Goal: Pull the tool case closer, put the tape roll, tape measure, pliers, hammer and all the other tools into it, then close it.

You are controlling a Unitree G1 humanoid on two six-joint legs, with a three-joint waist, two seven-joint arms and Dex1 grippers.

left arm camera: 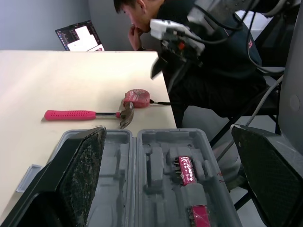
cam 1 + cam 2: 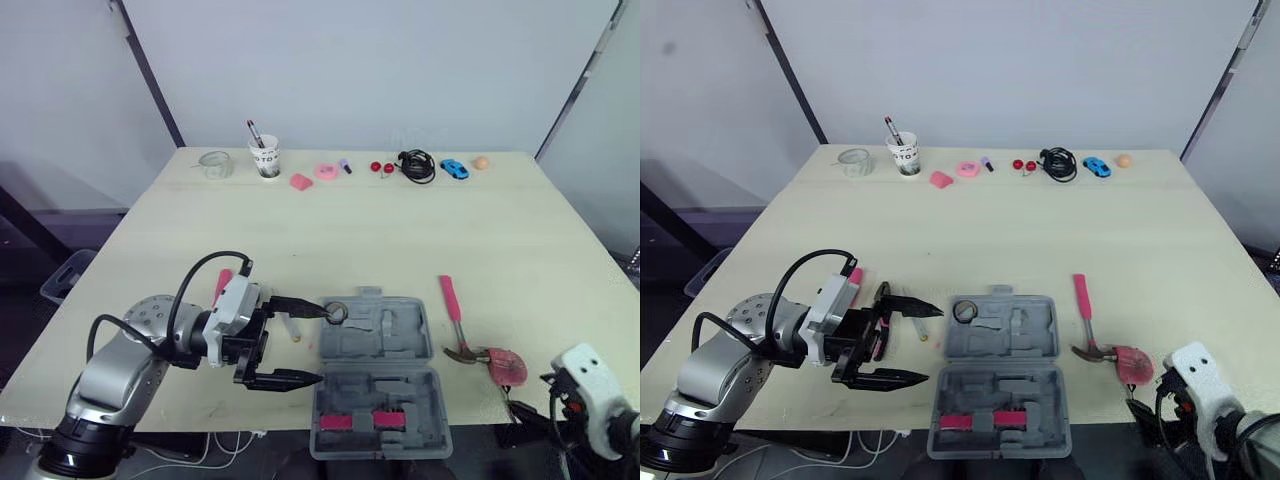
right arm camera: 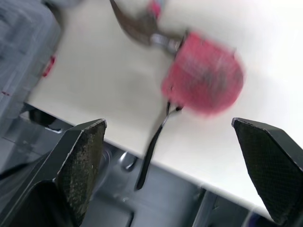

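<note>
The grey tool case [image 2: 375, 375] lies open near the table's front edge, with pink bit holders [image 2: 355, 421] in its near half. A dark tape roll [image 2: 337, 312] rests in its far left corner. My left gripper [image 2: 318, 345] is open at the case's left side, one fingertip by the tape roll. Pink-handled pliers [image 2: 853, 275] lie partly hidden under that arm. Right of the case lie the pink-handled hammer [image 2: 453, 315] and the pink tape measure [image 2: 507, 366]. My right gripper [image 3: 168, 122] is open, just off the front edge near the tape measure [image 3: 203, 78].
Along the back edge stand a glass jar [image 2: 215, 164], a paper cup with pens [image 2: 265, 157], small pink items [image 2: 326, 171], a black cable [image 2: 417, 165], a blue toy car [image 2: 454, 169] and an orange ball [image 2: 481, 162]. A person [image 1: 203, 61] sits beside the table.
</note>
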